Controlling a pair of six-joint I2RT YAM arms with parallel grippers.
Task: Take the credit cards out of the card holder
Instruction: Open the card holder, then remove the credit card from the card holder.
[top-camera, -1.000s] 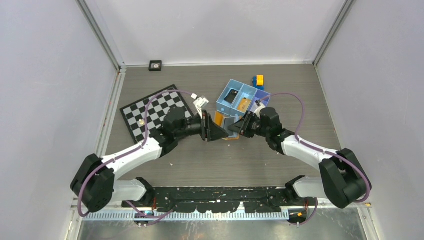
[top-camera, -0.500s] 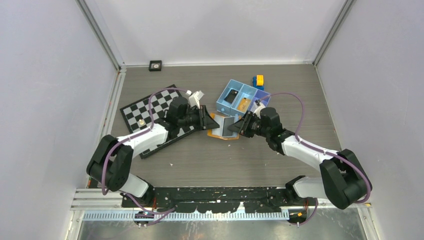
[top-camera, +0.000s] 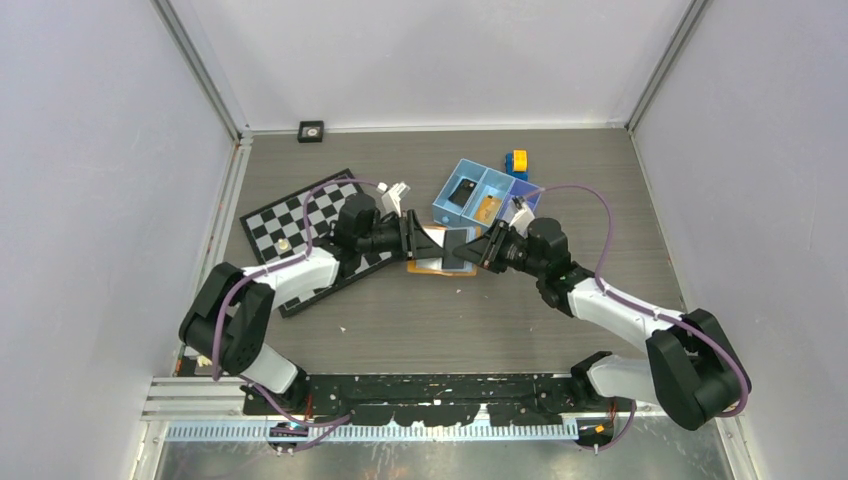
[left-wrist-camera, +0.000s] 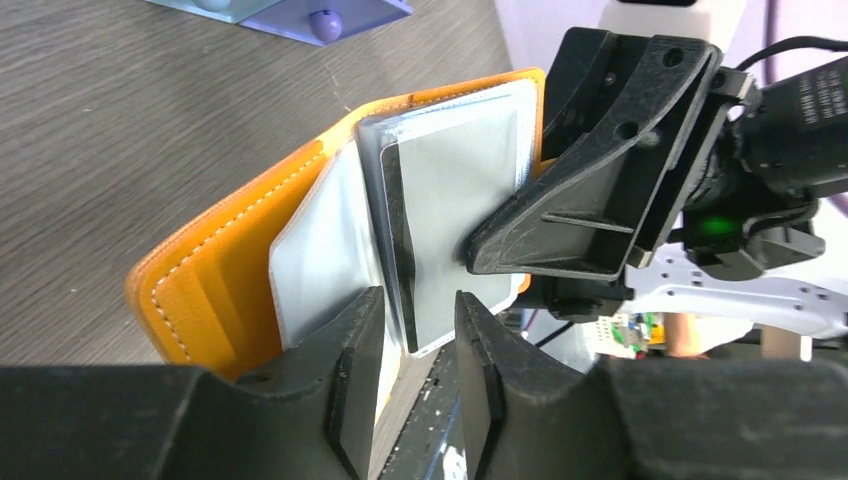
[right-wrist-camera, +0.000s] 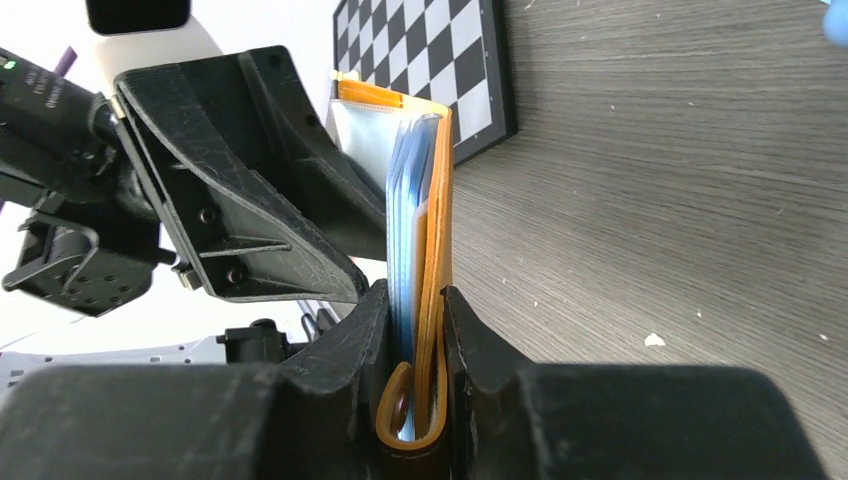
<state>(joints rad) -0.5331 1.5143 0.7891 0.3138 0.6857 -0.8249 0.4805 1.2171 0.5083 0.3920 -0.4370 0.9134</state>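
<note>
We read no text, label, brand, number or sign in any view. The card holder (left-wrist-camera: 200, 285) shows plain orange covers, and its sleeves (left-wrist-camera: 460, 190) appear blank and greyish. The chessboard (top-camera: 290, 215) on the desk carries only its checker pattern.

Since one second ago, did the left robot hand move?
Yes. The left gripper, open at the card holder, moved away from the bases, nearer the blue tray; its arm swung over the checkerboard.
</note>
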